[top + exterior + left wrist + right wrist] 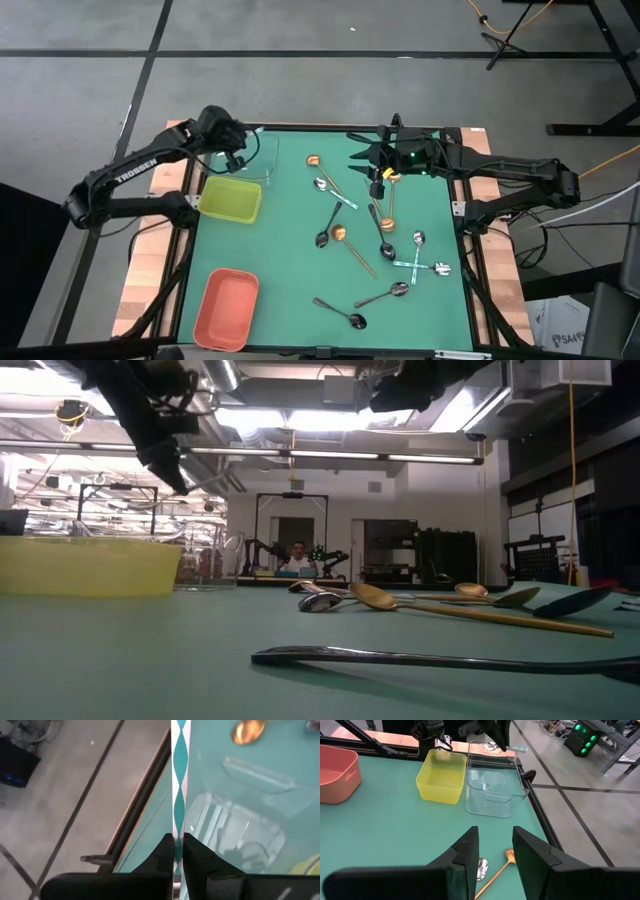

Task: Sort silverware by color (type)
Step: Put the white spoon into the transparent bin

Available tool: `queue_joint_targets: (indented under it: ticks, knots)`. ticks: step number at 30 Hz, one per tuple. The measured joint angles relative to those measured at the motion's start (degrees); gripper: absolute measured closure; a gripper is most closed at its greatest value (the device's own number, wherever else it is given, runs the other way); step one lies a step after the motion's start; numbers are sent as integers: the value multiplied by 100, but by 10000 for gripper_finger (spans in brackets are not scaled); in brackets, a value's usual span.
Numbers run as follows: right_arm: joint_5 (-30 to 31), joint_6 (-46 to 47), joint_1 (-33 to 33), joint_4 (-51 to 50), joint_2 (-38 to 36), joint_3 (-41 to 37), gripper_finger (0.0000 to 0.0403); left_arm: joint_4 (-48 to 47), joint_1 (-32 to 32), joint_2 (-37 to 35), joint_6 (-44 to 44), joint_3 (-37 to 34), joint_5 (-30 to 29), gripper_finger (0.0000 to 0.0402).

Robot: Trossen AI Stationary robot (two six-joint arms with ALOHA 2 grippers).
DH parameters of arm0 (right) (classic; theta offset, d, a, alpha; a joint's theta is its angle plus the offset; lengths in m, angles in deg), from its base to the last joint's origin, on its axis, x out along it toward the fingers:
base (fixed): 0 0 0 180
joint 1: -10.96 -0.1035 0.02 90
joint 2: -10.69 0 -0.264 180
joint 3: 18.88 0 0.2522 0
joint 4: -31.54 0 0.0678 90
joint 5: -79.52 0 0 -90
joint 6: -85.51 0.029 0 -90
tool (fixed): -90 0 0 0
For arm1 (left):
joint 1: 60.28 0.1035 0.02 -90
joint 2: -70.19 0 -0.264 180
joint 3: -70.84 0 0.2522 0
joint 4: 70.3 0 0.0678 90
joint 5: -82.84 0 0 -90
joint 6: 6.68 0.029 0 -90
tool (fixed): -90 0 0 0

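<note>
This is a robotics lab or research workshop, not a home. The green-topped table (430,300) stands on a bare grey concrete floor (300,90) marked with dark lines, with cables and stand legs (510,35) around it. The low view looks into a large open hall with exposed ceiling ducts (300,380), strip lighting, more robot arms on a distant bench (262,550) and a person (297,560) seated there. Electronics with green indicator lights (584,732) sit on the floor nearby.
</note>
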Motion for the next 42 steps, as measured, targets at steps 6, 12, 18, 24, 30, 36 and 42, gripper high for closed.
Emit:
queue_joint_targets:
  ticks: [6, 12, 18, 24, 30, 36, 42]
  knots:
    - [0, 0, 0, 0, 0, 0, 292, 2, 194, 503, 280, 0, 17, 387]
    - [0, 0, 0, 0, 0, 0, 292, 2, 318, 1091, 371, 0, 296, 387]
    - [-1, 0, 0, -1, 0, 0, 292, 2, 359, 1678, 596, 0, 428, 387]
    - [-1, 0, 0, -1, 0, 0, 292, 7, 370, 2207, 605, 0, 430, 387]
    - [-1, 0, 0, -1, 0, 0, 292, 10, 369, 2673, 970, 0, 427, 387]
    - [-2, 0, -1, -2, 0, -1, 292, 13, 368, 3013, 1060, 0, 423, 387]
    - [-2, 0, -2, -2, 0, -2, 292, 23, 374, 3081, 1060, 0, 417, 387]
